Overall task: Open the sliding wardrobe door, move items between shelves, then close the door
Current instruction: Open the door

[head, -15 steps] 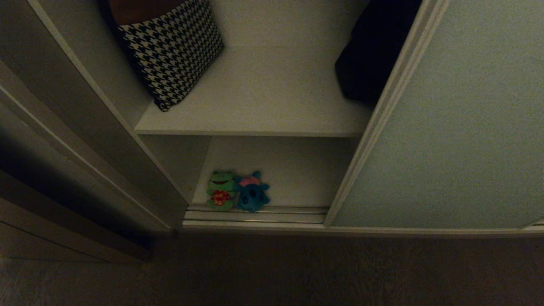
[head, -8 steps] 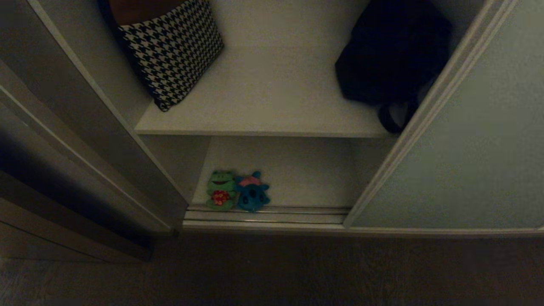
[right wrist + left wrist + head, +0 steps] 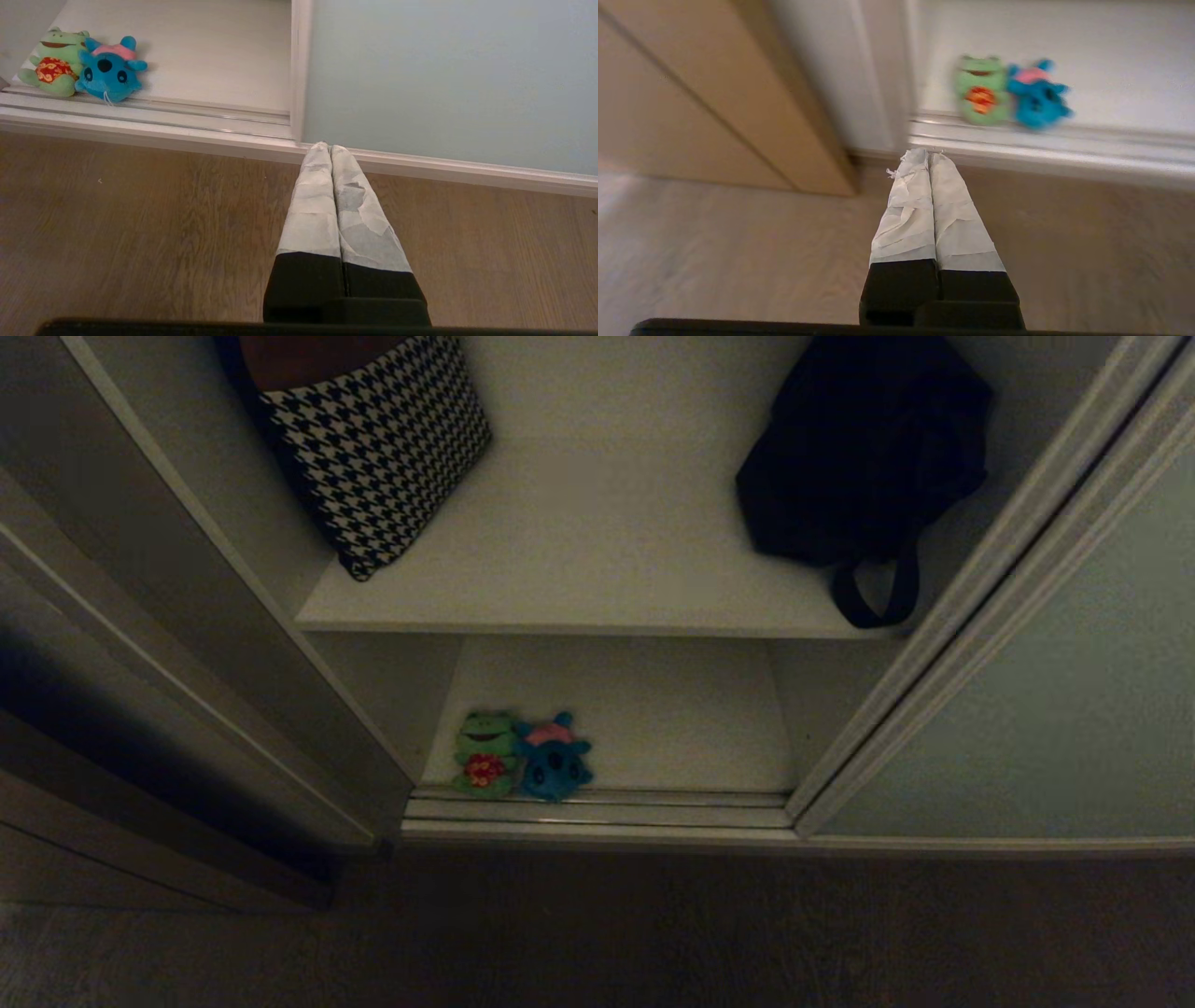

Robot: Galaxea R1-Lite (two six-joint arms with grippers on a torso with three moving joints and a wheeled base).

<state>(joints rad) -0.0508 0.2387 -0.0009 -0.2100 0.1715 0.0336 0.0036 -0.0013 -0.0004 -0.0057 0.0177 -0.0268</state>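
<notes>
The sliding wardrobe door (image 3: 1055, 709) stands far to the right, and the compartment is open. On the bottom shelf (image 3: 653, 719), close to its front edge, a teal-blue plush toy (image 3: 555, 758) with a pink patch sits beside a green frog plush (image 3: 485, 753). Both toys also show in the wrist views: the blue plush (image 3: 1036, 100) (image 3: 110, 70) and the frog (image 3: 981, 91) (image 3: 51, 63). My left gripper (image 3: 928, 153) is shut and empty, low over the floor before the door track. Parked in front of the door panel (image 3: 444, 79), my right gripper (image 3: 330, 147) is shut and empty too.
The upper shelf (image 3: 597, 551) holds a houndstooth cushion (image 3: 373, 448) at the left and a black bag (image 3: 859, 457) with a strap at the right. The metal door track (image 3: 597, 807) runs along the front. A cabinet side (image 3: 140, 663) stands at the left. Wooden floor (image 3: 597, 933) lies below.
The door has slid to the right, baring the black bag and the right part of both shelves. The toys have not moved.
</notes>
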